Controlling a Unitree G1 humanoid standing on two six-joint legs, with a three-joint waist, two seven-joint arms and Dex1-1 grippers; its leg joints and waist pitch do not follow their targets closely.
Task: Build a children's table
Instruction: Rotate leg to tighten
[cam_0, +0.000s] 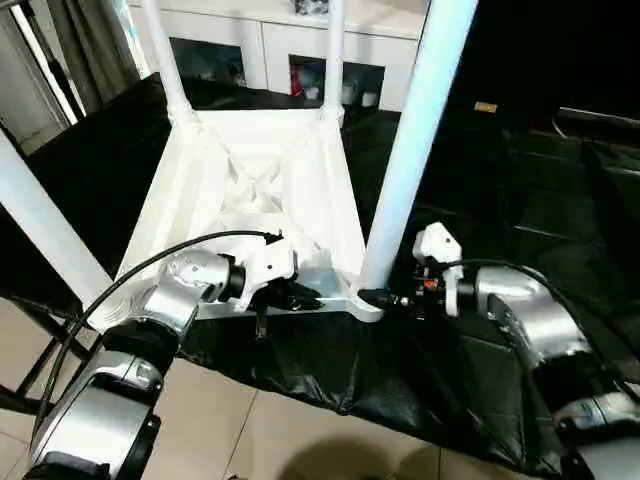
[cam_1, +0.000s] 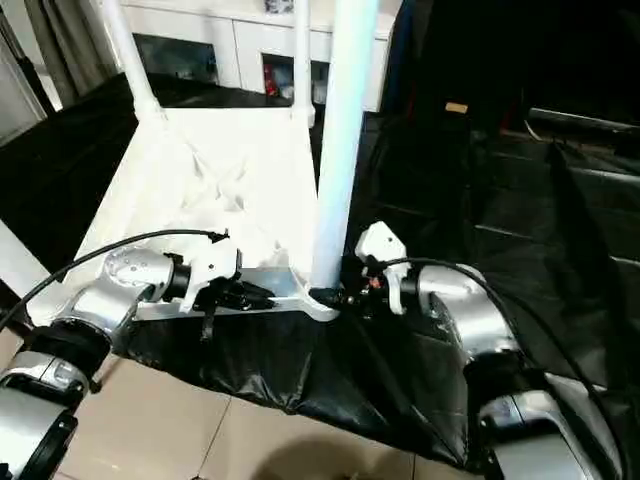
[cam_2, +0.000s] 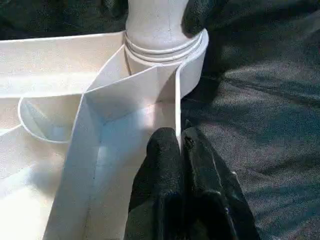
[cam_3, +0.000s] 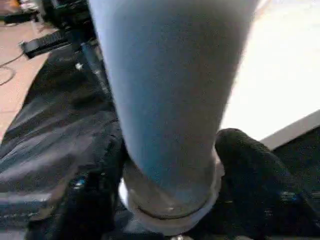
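The children's table lies upside down on a black cloth, its white top (cam_0: 250, 170) showing ribs on the underside. Legs stand upright in the corner sockets: two at the far corners (cam_0: 165, 60) (cam_0: 333, 55), one at the near left (cam_0: 40, 225) and one at the near right (cam_0: 415, 150). My left gripper (cam_0: 300, 297) is shut on the top's thin near rim, its black fingers (cam_2: 165, 150) pinching the wall just beside the near right socket (cam_2: 192, 55). My right gripper (cam_0: 378, 296) holds the base of the near right leg, with fingers (cam_3: 255, 185) pressed on either side of it.
The black cloth (cam_0: 480, 200) covers the work surface and hangs over the near edge above a tiled floor (cam_0: 250, 430). A white cabinet with glass doors (cam_0: 280, 45) stands behind the table. Curtains (cam_0: 90, 40) hang at the back left.
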